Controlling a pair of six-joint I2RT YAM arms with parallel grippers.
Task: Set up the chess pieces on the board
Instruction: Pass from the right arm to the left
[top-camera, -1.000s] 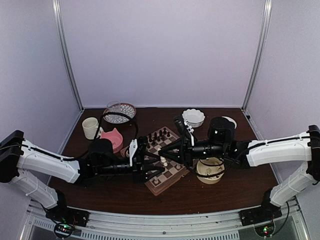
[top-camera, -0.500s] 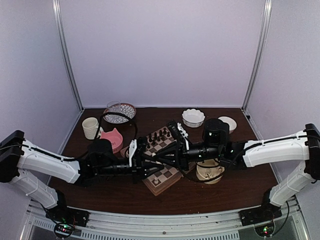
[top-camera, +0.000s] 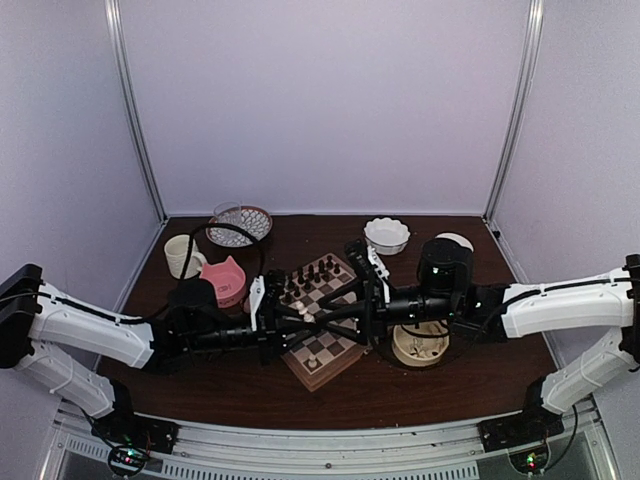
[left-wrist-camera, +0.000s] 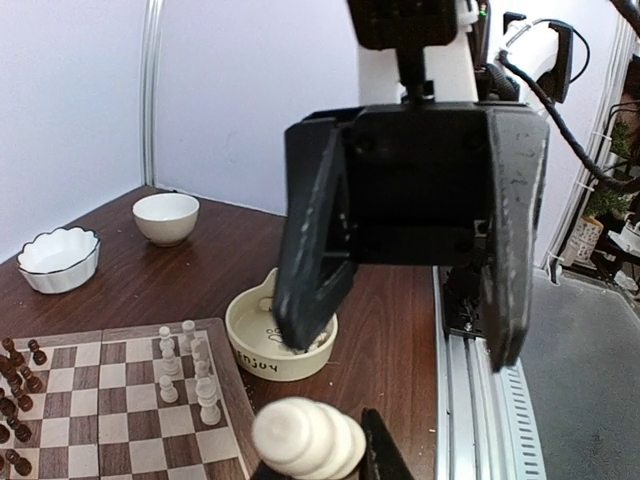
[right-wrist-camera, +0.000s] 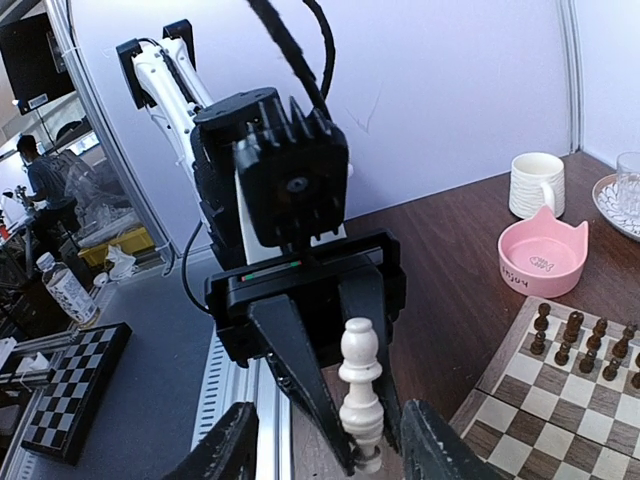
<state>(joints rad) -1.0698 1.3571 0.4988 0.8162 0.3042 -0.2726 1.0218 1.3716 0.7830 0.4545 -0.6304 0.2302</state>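
Observation:
The board (top-camera: 305, 372) lies mid-table, with dark figures (top-camera: 312, 275) on its far rows and several white chess pieces (left-wrist-camera: 185, 365) standing along its near edge. Both grippers meet tip to tip above it. My left gripper (right-wrist-camera: 372, 455) is shut on the base of one cream-white chess piece (right-wrist-camera: 359, 395), which stands upright in the right wrist view and shows end-on as (left-wrist-camera: 305, 437) in the left wrist view. My right gripper (left-wrist-camera: 405, 340) stands open around that piece, its fingers (right-wrist-camera: 222, 450) clear of it on both sides.
A cream bowl marked "enjoy" (left-wrist-camera: 275, 345) sits just right of the board. A pink cat-ear bowl (top-camera: 225, 278), a cream mug (top-camera: 182, 255) and a glass dish (top-camera: 240, 222) stand at the back left. A scalloped white bowl (top-camera: 386, 235) and a small white bowl (left-wrist-camera: 165, 215) stand behind.
My left gripper closed on the white piece that the right gripper held, and the right jaws have just opened off it. Both grippers shifted slightly over the board.

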